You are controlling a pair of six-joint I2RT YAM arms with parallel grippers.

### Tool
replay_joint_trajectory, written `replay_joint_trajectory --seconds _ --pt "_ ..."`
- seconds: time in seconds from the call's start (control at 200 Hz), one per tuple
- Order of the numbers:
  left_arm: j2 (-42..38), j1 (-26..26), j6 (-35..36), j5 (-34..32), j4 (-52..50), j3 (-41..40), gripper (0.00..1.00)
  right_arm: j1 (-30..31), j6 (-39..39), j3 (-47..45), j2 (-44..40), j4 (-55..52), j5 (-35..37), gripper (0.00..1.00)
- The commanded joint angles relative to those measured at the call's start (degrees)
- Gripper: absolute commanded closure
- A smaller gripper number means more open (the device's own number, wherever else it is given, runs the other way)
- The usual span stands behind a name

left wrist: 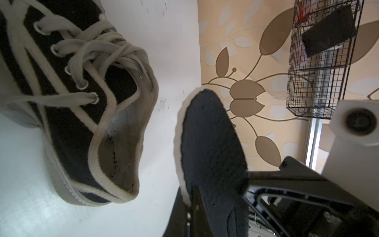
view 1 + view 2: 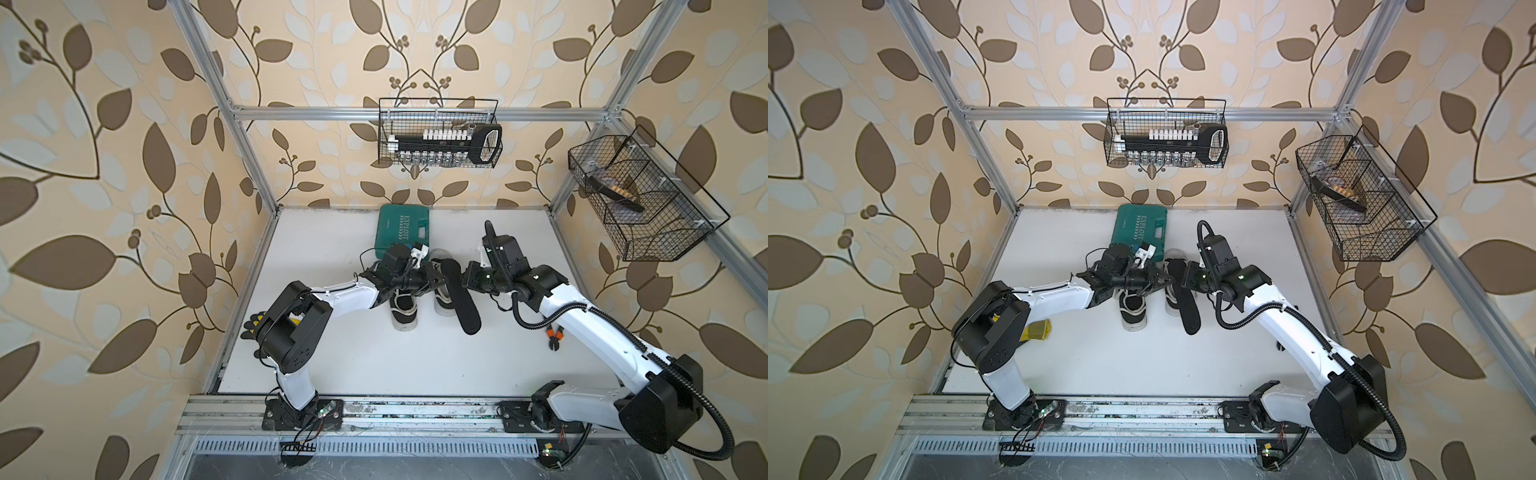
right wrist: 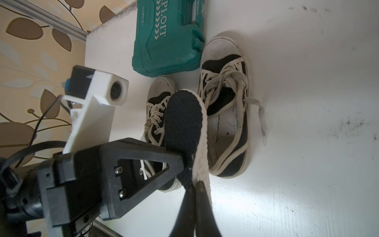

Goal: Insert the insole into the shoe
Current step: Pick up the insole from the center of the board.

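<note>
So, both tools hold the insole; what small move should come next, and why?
Probably tilt the insole so its rounded end dips toward the open mouth of the shoe with the bare pale lining. The left tool and right tool are both shut on the insole, and that shoe shows nothing inside.

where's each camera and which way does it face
top views: high at the front, looking down on the table; left arm, right arm, left gripper, right gripper at the insole.
left wrist: on left arm, facing the right wall; own fingers on insole, shoe beside.
right wrist: on right arm, facing the green case; own fingers, left gripper.
shared: both wrist views show insole and shoe.
</note>
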Motion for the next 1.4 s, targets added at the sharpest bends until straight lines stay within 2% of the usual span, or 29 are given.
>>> replay_joint_trajectory --seconds 0.0,0.185,0.2,0.205,0.22,0.225,0.24,0.315,0.43,0.545,0.72,1.11,1.395 --pt "-3.4 -0.5 2.0 -1.0 0.6 0.3 1.00 0.1 -3.9 1.7 0.8 -1.4 0.5 1.00" --pt "-8.7 -0.5 5.2 -7.0 -6.6 -0.6 1.00 -0.7 -10.0 2.7 0.8 -3.1 1.7 1.00" --pt "-9.3 -0.5 5.2 -7.7 -7.3 -0.7 1.00 -0.6 -10.7 2.6 0.7 -3.1 1.5 0.95" --pt "-9.5 -0.5 5.3 -7.9 -7.5 -0.8 1.00 -0.6 -11.4 2.6 0.7 -2.9 1.3 0.91" --pt "-10.1 -0.5 5.3 -8.7 -8.1 -1.0 1.00 -0.6 -11.8 2.5 0.6 -2.7 1.1 0.87" --pt "-10.3 -0.5 5.3 -8.9 -8.2 -1.0 1.00 -0.6 -12.5 2.3 0.5 -2.3 0.8 0.82" --pt "-10.8 -0.5 5.4 -9.5 -8.7 -1.0 1.00 -0.6 -12.9 2.0 0.3 -1.9 0.4 0.79" --pt "-12.9 -0.5 5.7 -11.4 -11.4 -1.1 1.00 -0.6 -16.9 -0.8 -1.5 2.8 -2.1 0.42" --pt "-14.4 -0.5 5.6 -12.3 -16.2 -0.3 1.00 -0.6 -21.8 -7.3 -5.5 13.3 -6.1 0.02" --pt "-15.3 -0.5 5.0 -12.7 -18.0 -0.7 1.00 -0.5 -24.2 -12.4 -8.0 22.5 -11.0 0.01" --pt "-16.8 -0.5 4.6 -13.3 -20.0 -1.4 1.00 -0.3 -25.1 -17.8 -7.1 35.2 -17.7 0.01" --pt "-20.8 -0.4 5.4 -14.6 -23.3 -2.0 1.00 -0.5 -24.9 -16.6 0.3 36.4 -23.2 0.01" --pt "-21.1 0.0 5.2 -14.5 -23.5 -2.0 1.00 2.1 -25.9 -18.4 0.9 38.9 -24.6 0.01"
